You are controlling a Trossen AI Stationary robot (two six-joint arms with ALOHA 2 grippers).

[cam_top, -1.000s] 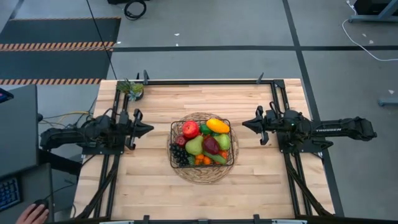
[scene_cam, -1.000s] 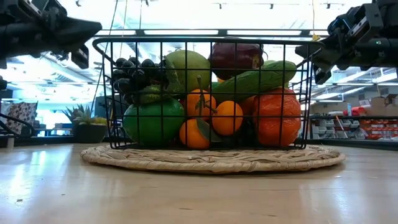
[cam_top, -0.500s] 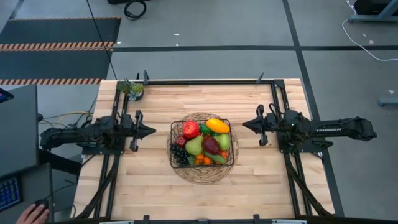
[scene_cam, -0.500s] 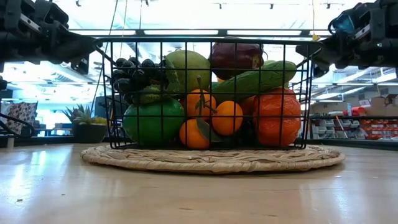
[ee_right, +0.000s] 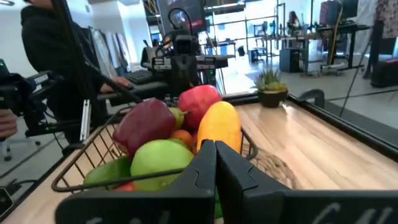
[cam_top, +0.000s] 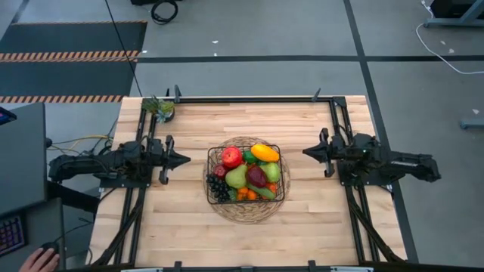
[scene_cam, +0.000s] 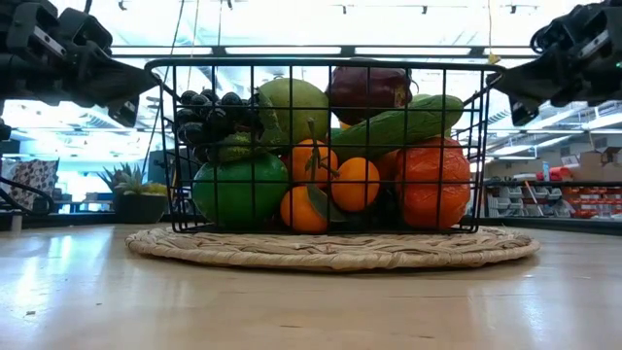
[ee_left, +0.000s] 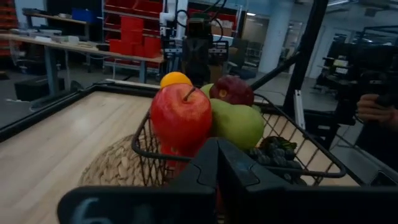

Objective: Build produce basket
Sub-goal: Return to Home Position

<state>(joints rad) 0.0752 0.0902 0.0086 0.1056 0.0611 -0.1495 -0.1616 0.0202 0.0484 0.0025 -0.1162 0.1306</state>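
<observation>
Most produce (cam_top: 246, 177) lies half buried in the basket (cam_top: 209, 162).

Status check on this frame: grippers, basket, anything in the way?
Left gripper shut, empty, left of the basket. Right gripper shut, empty, on its right. Produce piled in basket, on woven mat. Potted plant at far corner, out of the way.

Produce (cam_top: 246, 177) low in the basket (cam_top: 209, 162) (under the top layer) is hidden from above.
</observation>
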